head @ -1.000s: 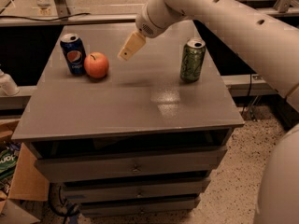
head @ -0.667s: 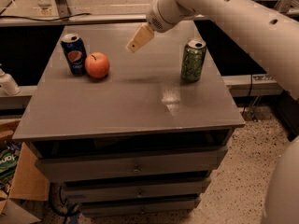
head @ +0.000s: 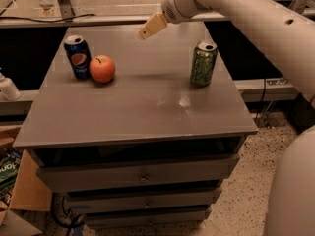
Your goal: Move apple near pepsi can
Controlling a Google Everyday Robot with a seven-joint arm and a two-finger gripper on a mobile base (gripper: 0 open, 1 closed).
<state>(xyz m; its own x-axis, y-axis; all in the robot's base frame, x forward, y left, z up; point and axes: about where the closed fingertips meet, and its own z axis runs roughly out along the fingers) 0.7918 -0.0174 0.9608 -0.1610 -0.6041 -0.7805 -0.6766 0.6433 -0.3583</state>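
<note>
Grey counter (head: pixel 138 107) carries the apple (head: pixel 102 69), stem up, just beside the upright pepsi can (head: pixel 78 57), whose Pepsi logo faces front. Gripper (head: pixel 151 26) hangs over the far edge; its opening cannot be told.

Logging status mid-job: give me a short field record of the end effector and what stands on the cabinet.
end effector: raised over the far part of the grey cabinet top, clear of every object
small round red-orange apple: stem up, far left area in the picture
dark blue Pepsi can: upright, right beside the apple, on its picture-left; contact unclear
green drink can: upright, alone at picture right
task: apple sits next to the Pepsi can
</note>
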